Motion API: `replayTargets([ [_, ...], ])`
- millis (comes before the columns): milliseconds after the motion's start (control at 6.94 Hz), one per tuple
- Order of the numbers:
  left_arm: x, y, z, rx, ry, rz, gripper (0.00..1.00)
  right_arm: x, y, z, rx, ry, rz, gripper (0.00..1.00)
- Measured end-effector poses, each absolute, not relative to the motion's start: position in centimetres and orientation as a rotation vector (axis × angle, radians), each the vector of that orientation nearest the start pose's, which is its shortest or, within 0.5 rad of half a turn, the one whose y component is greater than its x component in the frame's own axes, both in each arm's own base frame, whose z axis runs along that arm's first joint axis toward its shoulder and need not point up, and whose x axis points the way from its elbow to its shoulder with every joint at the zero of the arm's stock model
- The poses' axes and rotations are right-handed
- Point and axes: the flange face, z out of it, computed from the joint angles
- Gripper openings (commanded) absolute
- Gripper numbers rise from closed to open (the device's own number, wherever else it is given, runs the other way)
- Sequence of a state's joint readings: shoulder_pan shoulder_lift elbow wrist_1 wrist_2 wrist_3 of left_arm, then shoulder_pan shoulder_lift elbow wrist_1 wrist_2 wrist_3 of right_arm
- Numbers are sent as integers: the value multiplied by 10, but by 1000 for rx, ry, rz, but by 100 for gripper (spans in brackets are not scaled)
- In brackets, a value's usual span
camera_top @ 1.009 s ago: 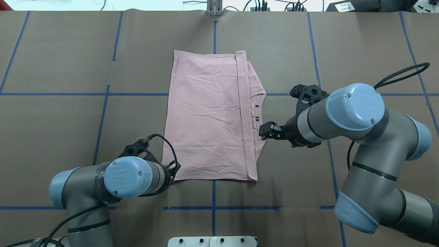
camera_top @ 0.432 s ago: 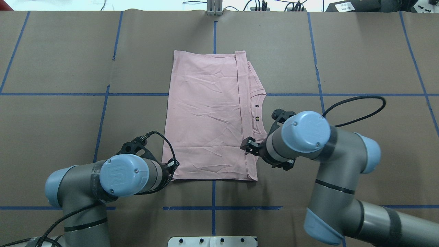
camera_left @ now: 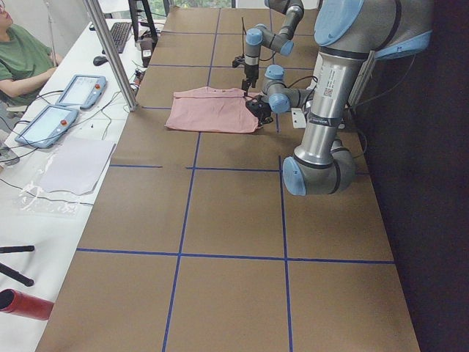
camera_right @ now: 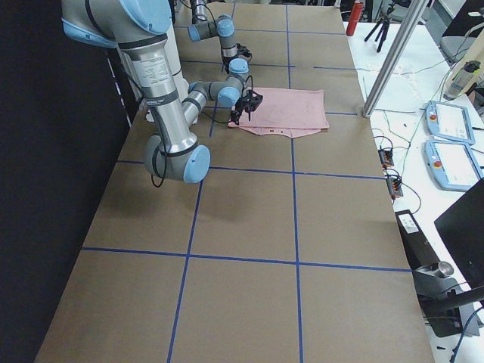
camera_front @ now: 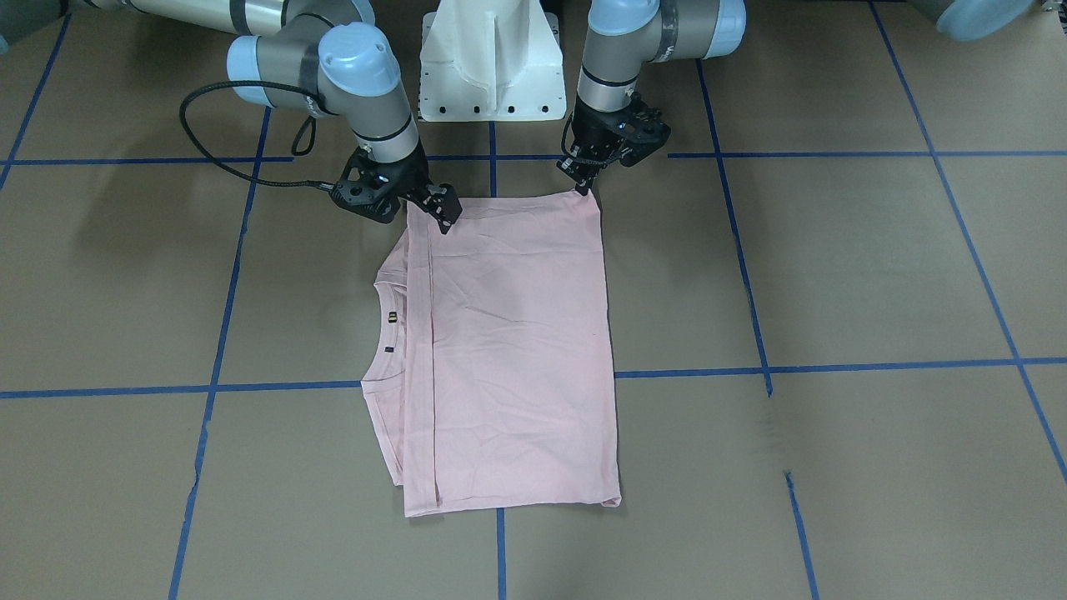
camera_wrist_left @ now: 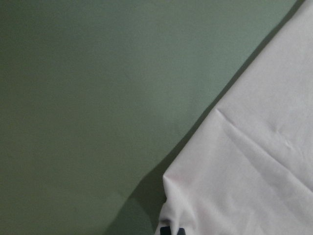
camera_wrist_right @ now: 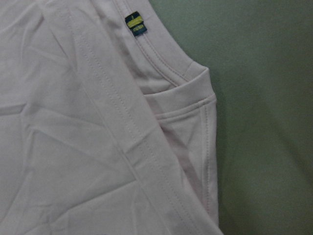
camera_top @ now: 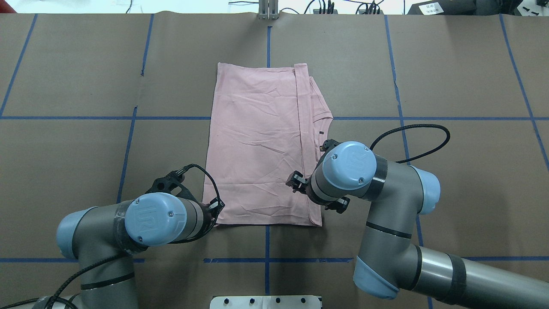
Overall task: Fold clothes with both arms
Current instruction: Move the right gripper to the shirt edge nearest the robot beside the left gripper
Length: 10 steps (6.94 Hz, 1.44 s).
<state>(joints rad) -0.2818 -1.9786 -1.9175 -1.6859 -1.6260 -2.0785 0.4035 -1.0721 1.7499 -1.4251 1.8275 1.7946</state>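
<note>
The pale pink T-shirt [camera_top: 257, 146] lies flat and folded, plain back up, with the collar and its small label [camera_front: 391, 317] on the robot's right side. My left gripper [camera_top: 216, 210] sits at the shirt's near left corner [camera_front: 593, 200], fingers pinched on it. In the left wrist view that corner [camera_wrist_left: 254, 171] is slightly raised, with a shadow under it. My right gripper [camera_top: 296, 182] is open, low over the folded strip near the shirt's near right corner [camera_front: 442, 212]. The right wrist view shows the collar and sleeve seams [camera_wrist_right: 73, 122], with no fingers in view.
The white pedestal base [camera_front: 490, 62] stands at the table's near edge between the arms. Blue tape lines [camera_top: 268, 259] cross the brown table cover. In the left side view an operator [camera_left: 22, 62], tablets [camera_left: 80, 89] and a metal pole [camera_left: 110, 51] are beyond the far edge.
My right arm has swung in from beside the collar, toward the robot and leftward, onto the shirt's near right part. My left gripper has stayed at the near left corner.
</note>
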Motion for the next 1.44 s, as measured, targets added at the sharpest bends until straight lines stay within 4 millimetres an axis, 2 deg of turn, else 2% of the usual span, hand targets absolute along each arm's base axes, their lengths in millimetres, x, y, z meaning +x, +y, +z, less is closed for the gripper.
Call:
replayTargets([
  [432,536,-288,271,-153,879,-715,0,-563,-348,293,-178,-819,476,99],
  [577,536,-288,271,-153,879,-715,0,-564,-346,295,-179,-816,474,86],
  [865,535,-289,271,-153,879,-715,0,-564,-344,297,-181,-812,471,17],
  [1009,535,-289,271,-152,879,-715,0,-564,-343,297,-182,-813,469,0],
  [1441,534,-291,271,-151,880,-718,0,-564,-343,294,-181,-820,465,0],
])
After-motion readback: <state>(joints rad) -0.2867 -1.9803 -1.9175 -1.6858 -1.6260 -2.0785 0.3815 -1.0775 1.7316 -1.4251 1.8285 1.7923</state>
